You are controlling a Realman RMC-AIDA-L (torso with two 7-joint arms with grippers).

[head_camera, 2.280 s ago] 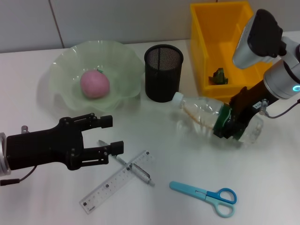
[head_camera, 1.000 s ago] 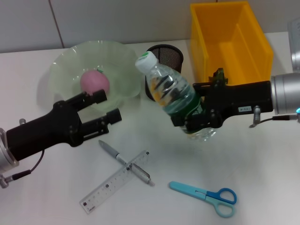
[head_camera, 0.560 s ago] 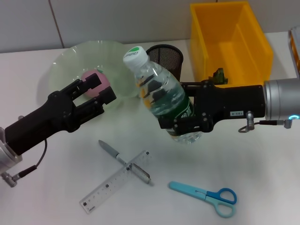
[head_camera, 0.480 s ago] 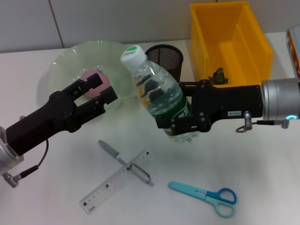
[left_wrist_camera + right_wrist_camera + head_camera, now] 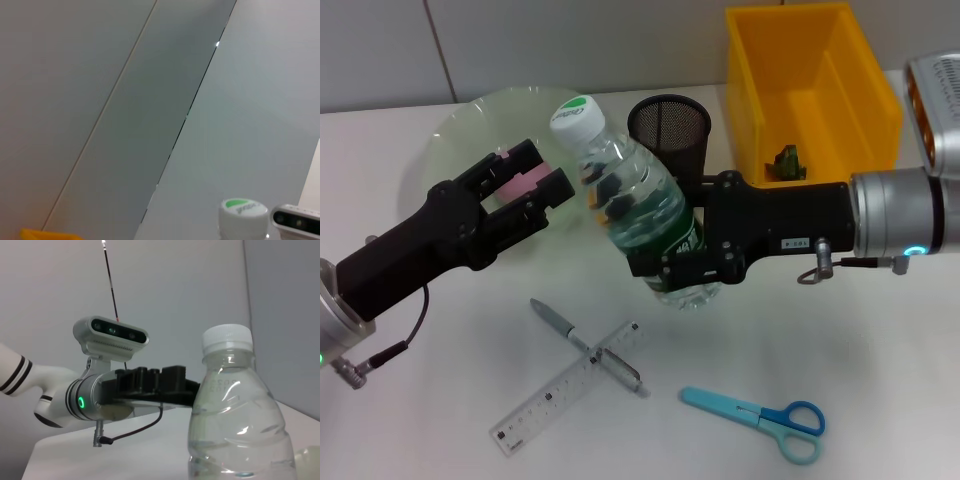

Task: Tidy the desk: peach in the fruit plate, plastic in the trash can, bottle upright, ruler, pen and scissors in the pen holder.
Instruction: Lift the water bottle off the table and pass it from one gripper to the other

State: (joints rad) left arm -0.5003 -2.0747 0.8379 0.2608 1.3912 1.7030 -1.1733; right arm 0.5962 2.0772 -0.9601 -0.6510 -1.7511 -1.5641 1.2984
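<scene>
Above the bench, your right hand is clamped around the lower body of the bottle, holding it tilted in the air with its cap toward the fruit plate. Your left hand hovers just beside the bottle's neck, fingers spread and holding nothing. Judge the bottle as fairly heavy, thin-walled and smooth: it looks mostly full of water, but it will likely still dent under a hard squeeze. Keep your grip low on the labelled band, where the wall is stiffest. Pen, ruler and scissors lie on the bench, still outside the pen holder.
</scene>
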